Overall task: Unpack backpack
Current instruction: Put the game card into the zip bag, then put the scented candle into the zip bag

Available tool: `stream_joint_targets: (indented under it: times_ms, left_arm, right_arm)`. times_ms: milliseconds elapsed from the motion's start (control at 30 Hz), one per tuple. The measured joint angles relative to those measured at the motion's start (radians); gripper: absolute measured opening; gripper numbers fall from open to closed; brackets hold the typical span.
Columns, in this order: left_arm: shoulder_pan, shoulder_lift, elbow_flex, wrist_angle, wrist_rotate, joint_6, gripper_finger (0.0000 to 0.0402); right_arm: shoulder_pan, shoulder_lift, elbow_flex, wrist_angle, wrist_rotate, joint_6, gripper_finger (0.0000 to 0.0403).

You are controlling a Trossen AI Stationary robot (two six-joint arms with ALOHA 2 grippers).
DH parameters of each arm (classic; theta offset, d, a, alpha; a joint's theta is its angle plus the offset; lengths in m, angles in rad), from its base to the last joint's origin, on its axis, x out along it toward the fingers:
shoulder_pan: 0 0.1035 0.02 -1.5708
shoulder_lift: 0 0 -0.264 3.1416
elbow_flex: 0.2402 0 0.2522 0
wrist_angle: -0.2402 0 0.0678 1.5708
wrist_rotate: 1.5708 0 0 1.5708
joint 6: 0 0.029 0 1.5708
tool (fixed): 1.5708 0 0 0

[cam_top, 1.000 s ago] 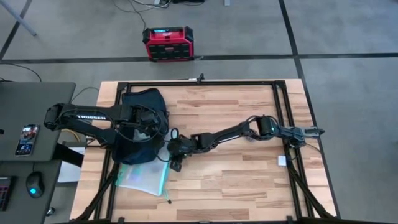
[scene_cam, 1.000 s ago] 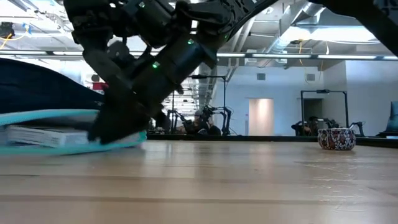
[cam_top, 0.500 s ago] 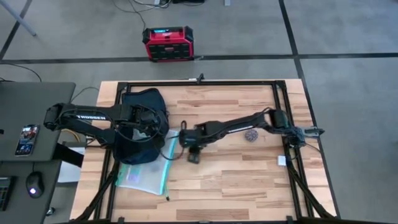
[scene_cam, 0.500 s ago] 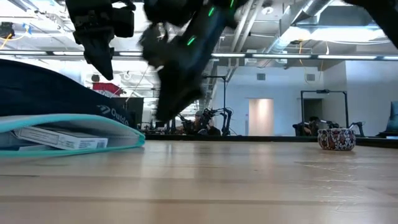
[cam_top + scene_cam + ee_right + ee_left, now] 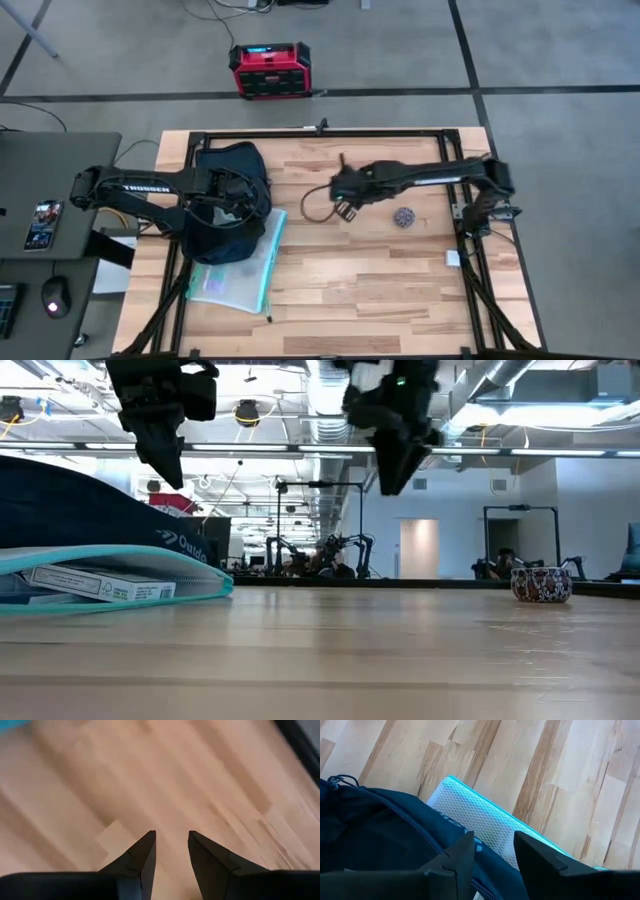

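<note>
- Backpack (image 5: pixel 228 205) at table (image 5: pixel 380 290) left edge, over mesh pouch (image 5: pixel 240 275).
- Left claw (image 5: pixel 492 857) open above backpack; right claw (image 5: pixel 171 852) open, empty, mid-table.
- Probably soft, floppy: best gripped at opening rim.

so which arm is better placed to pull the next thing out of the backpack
Probably the left. Its tool hangs right over the backpack, fingers open, beside the teal mesh pouch poking out. The right tool is empty and raised above mid-table, well away from the bag.
</note>
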Motion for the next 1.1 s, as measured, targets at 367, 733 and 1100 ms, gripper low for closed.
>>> stream_joint_targets:
  times_ms: [367, 733, 1100]
  left_arm:
    - [0.0, 0.0, 0.0, 0.0, 0.002, 0.0, 0.0125]
    - [0.0, 0.0, 0.0, 0.0, 0.001, -0.001, 0.0125]
    - [-0.001, 0.0, 0.0, 0.0, 0.001, -0.001, 0.0125]
  right_arm:
    - [0.02, -0.321, -0.419, 0.017, 0.055, 0.401, 0.0108]
    - [-0.04, -0.617, -0.718, 0.142, -0.064, 0.575, 0.0316]
    - [-0.067, -0.724, -0.917, 0.286, -0.148, 0.541, 0.027]
